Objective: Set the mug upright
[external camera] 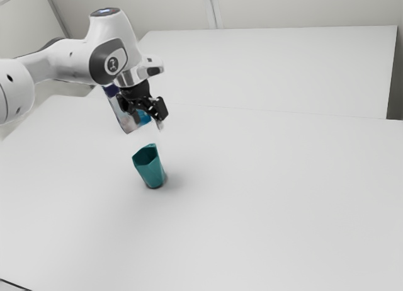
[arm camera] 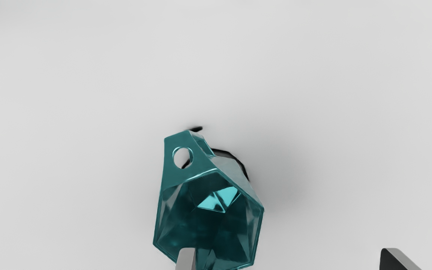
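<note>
Our arm [external camera: 64,57] is white w/ smooth rounded shells, small dk holes, a dk grey joint panel [external camera: 99,65] w/ a pale round logo, & a blk gripper [external camera: 143,108]. Our fingertips [arm camera: 186,259] are lt grey, one w/ a blk side.

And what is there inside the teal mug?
Inside the mug I see faceted walls and a bright patch, no contents. One finger of the gripper covers part of its rim and inside; behind that I cannot tell.

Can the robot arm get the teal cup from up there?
Probably yes: the open gripper hangs above the cup, and nothing seems to block the way. It might need to shift sideways first, because the cup isn't centred between its fingers.
</note>
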Controlling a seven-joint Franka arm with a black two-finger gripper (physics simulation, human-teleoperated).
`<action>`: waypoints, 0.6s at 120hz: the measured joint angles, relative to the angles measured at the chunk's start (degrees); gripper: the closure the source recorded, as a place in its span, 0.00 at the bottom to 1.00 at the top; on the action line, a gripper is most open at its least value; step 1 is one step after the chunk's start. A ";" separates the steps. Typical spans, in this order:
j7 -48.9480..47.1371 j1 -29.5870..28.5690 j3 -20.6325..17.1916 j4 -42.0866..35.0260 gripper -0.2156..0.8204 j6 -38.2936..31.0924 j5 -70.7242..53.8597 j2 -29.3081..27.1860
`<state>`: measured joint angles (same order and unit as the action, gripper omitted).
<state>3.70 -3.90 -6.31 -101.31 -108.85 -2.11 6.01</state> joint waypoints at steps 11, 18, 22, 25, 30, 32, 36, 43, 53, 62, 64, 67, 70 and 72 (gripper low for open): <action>-0.42 -0.10 0.14 4.85 0.25 4.58 0.05 -0.89; -0.65 -0.22 0.21 5.90 0.24 7.00 0.19 -2.29; -0.77 -0.29 0.21 6.16 0.24 8.15 0.25 -2.96; -0.86 -0.33 0.19 6.25 0.23 8.93 0.28 -3.46; -1.00 -0.40 0.12 6.31 0.23 10.14 0.33 -4.22; -1.05 -0.42 0.09 6.33 0.23 10.57 0.34 -4.47; -1.16 -0.43 0.05 6.35 0.22 11.33 0.36 -4.89; -1.32 -0.36 0.01 6.36 0.22 12.41 0.39 -5.33; -1.46 -0.19 0.00 6.37 0.22 13.50 0.43 -5.51; -1.49 -0.03 -0.01 6.37 0.21 14.13 0.47 -5.54; -1.49 0.01 -0.01 6.37 0.21 14.25 0.48 -5.54; -1.50 0.06 -0.01 6.37 0.21 14.39 0.49 -5.54; -1.51 0.12 -0.01 6.37 0.21 14.53 0.50 -5.54; -1.51 0.15 -0.01 6.37 0.21 14.60 0.50 -5.54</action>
<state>2.19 -3.75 -6.33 -94.95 -94.25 -1.61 0.47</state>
